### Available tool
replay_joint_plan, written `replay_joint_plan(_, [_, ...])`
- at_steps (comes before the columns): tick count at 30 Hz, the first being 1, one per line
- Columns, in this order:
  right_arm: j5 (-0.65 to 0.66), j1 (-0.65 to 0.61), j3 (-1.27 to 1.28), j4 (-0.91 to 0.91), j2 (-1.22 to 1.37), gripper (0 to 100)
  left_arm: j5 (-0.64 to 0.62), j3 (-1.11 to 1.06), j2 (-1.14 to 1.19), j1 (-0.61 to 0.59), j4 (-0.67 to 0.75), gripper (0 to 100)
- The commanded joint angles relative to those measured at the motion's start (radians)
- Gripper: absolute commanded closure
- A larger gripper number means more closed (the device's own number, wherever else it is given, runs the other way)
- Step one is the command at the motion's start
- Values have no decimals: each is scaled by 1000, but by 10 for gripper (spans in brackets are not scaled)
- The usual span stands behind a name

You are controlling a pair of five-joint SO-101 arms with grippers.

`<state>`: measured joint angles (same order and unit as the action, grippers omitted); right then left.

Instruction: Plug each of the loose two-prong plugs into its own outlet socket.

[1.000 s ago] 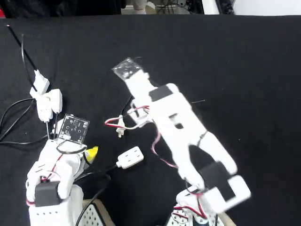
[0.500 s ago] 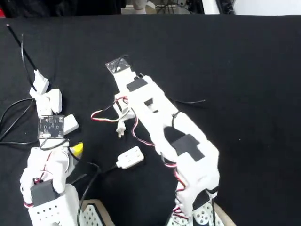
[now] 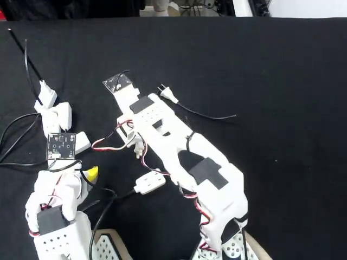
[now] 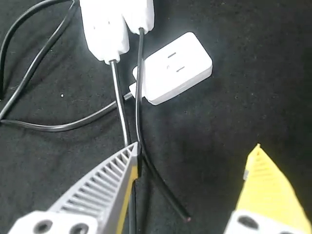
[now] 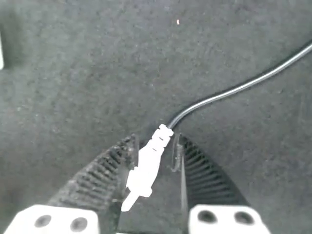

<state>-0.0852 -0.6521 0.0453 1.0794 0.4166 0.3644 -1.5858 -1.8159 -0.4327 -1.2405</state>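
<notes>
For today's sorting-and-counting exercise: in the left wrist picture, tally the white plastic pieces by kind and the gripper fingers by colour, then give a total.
White socket block: 1
White cord-ended bodies: 2
Yellow gripper finger: 1
Grey gripper finger: 1
Total: 5

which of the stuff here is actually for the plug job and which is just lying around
for the job:
loose plug between the right arm's fingers
second loose plug, out on the cloth
middle socket
left socket, slots empty

just lying about:
white cabled pieces at far left, apparently already joined
clutter beyond the far edge
</notes>
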Motion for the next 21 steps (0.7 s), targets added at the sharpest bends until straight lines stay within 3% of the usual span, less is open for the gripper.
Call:
replay_joint_plan(1, [-9, -11, -44, 17, -4, 877, -5, 4, -8, 15, 25, 662])
replay_joint_plan(10, [-11, -11, -67, 69, 68, 875, -5, 4, -8, 15, 25, 662])
replay_joint_plan(17, [-3, -14, -278, 224, 222, 880, -5, 2, -8, 15, 25, 662])
replay_joint_plan(21, [-2, -11, -372, 302, 274, 966, -3, 2, -8, 15, 25, 662])
